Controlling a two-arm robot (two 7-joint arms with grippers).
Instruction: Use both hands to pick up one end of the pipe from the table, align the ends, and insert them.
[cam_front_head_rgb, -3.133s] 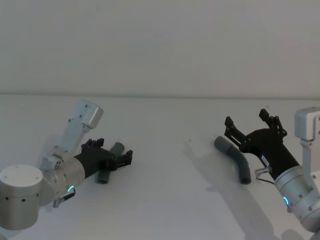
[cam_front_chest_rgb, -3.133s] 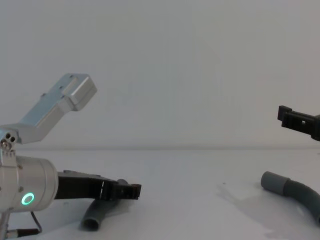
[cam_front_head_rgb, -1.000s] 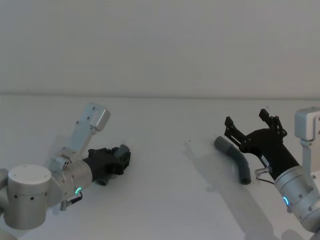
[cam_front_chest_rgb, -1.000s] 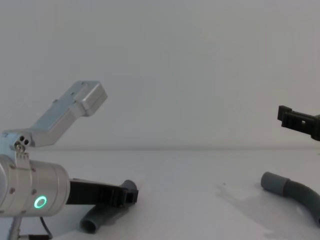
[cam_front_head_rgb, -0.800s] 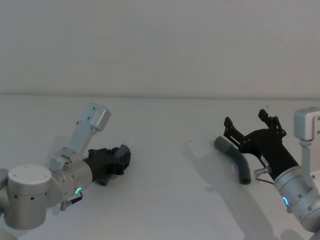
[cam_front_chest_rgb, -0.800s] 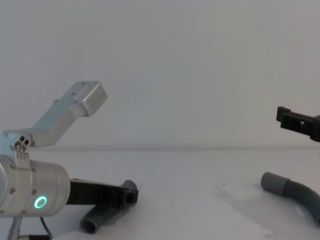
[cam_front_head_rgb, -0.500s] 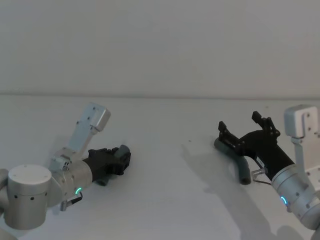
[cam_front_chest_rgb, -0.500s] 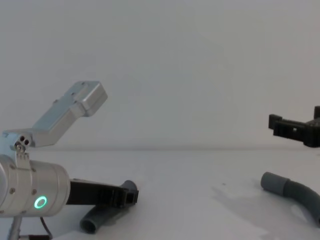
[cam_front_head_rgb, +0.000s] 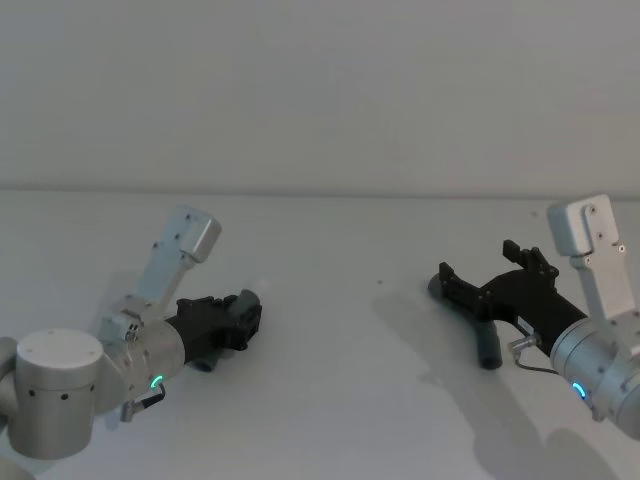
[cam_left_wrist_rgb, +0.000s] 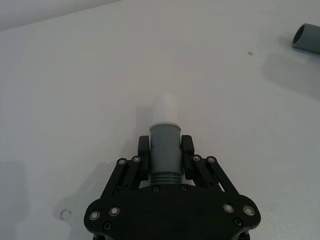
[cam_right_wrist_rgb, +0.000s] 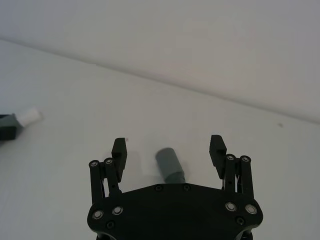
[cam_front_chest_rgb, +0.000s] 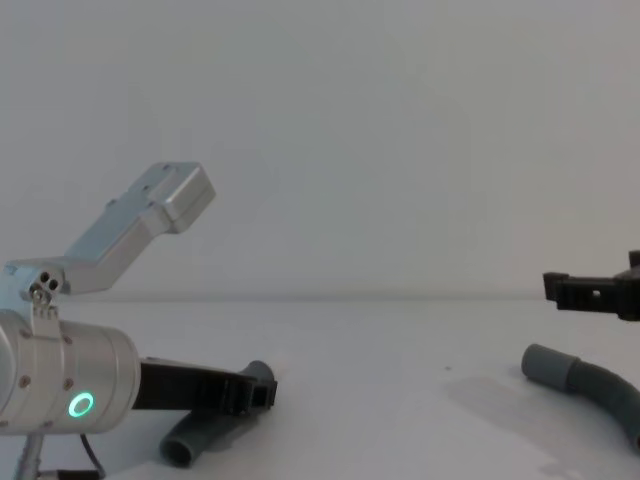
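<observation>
Two hose pieces sit well apart on the surface (cam_front_head_rgb: 340, 400). Left end effector (cam_front_head_rgb: 243, 320) clamps the short hose (cam_left_wrist_rgb: 165, 150) on its grey cuff (cam_left_wrist_rgb: 164, 107), left. Right end effector (cam_right_wrist_rgb: 168, 146), spread wide, hovers over the long hose (cam_front_head_rgb: 487, 345) at its grey cuff (cam_right_wrist_rgb: 170, 167), right. Step: second grasp. Next, likely: lower, close.

**Head view.** Open table (cam_front_head_rgb: 350, 390) fills the centre of the frame, an unobstructed lane between the two hose pieces.

- **Lower left:** the left gripper (cam_front_head_rgb: 248, 312), clamped on the short hose (cam_front_head_rgb: 206, 362), blocks approach from that side. The surface beyond the hose's grey tip (cam_left_wrist_rgb: 164, 106) lies open.
- **Centre right:** the right gripper (cam_front_head_rgb: 480, 283), fingers spread wide, hangs above the longer hose (cam_front_head_rgb: 487, 350). Its cuff (cam_right_wrist_rgb: 169, 165) lies between the fingers, apart from both, with passable gaps on each side.
</observation>
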